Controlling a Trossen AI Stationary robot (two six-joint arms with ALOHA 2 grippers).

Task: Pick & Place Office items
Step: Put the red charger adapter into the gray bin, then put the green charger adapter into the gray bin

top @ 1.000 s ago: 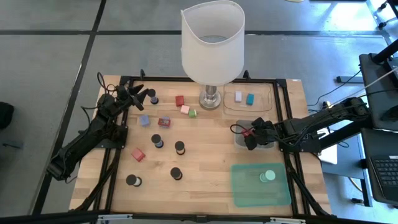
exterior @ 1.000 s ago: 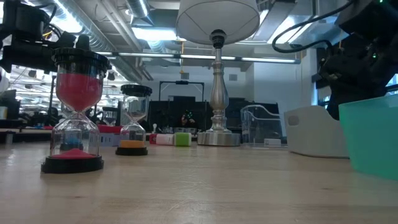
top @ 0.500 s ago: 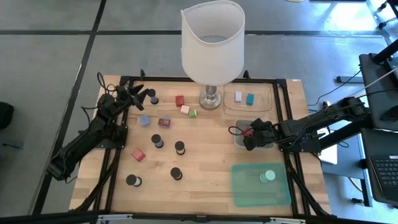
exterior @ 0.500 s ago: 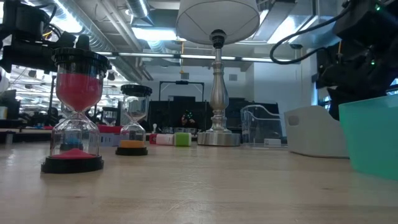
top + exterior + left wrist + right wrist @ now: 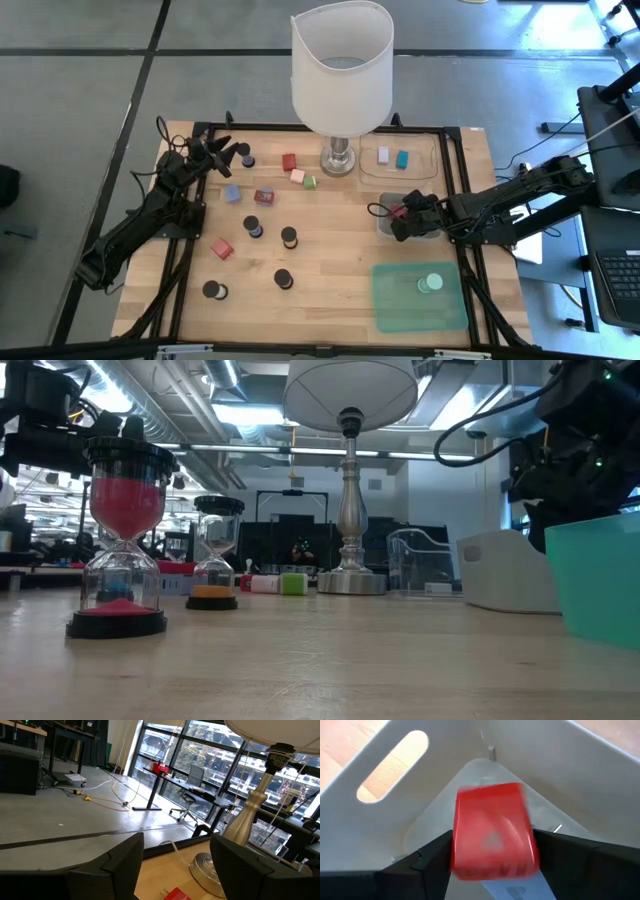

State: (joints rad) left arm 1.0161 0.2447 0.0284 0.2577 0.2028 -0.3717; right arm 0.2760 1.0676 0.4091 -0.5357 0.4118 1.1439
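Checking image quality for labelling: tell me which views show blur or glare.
Right wrist view: the red block is smeared with soft edges, inside the grey tray. Low view: ceiling lights flare; the near table is soft. High view: evenly lit and sharp.

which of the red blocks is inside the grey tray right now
The red block between the right gripper fingers, over the grey tray floor. The others, at and, lie on the bare table.
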